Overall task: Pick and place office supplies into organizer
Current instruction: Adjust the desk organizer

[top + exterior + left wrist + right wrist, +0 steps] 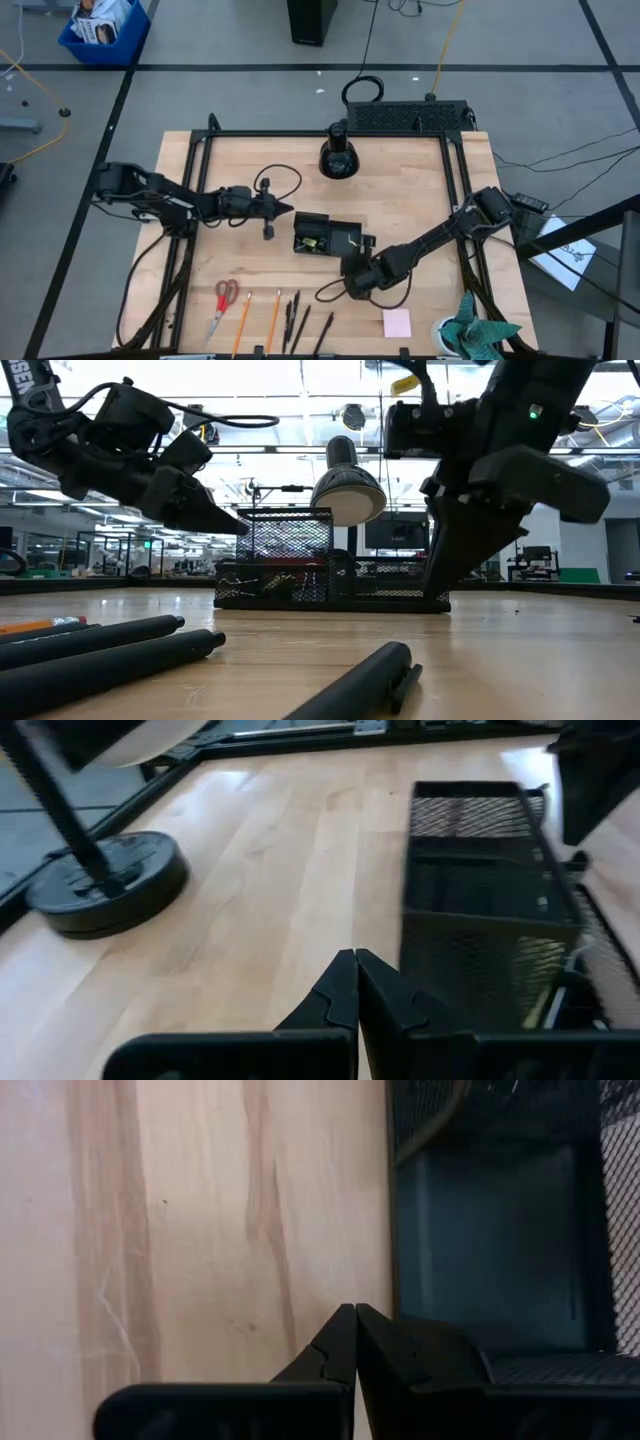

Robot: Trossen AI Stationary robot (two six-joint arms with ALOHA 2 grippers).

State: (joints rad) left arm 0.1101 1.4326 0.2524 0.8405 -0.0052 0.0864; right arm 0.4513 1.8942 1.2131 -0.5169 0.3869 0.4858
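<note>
The organizer [325,236] sits near the middle of the wooden worktop [410,190], a black wire-mesh tray with several compartments. The high view shows a small yellow piece [312,242] inside it; the low view instead shows its mesh walls [290,555] standing at different heights, and the left wrist view shows the open weave up close [480,920].

The high view takes in the loose supplies along the near edge: red-handled scissors [222,305], two orange pencils [243,322], several thin dark pens [300,325] and a pink sticky-note pad [397,323]. The low view shows the pens as blurred dark cylinders [100,650] in the foreground.

The left pincer [288,209] reaches in level from the left, its tip just beside the organizer's left end — fingers [340,1000] pressed together, holding nothing. The right arm stretches diagonally from the right, and the right pincer [352,268] hangs at the organizer's near right corner, fingers [340,1350] also together and empty, pointing down at bare wood beside the tray wall.

Behind the organizer stands a black lamp [339,155] with a round, weighty base [105,885]. A teal-green cloth [480,330] lies crumpled at the worktop's near right corner.
</note>
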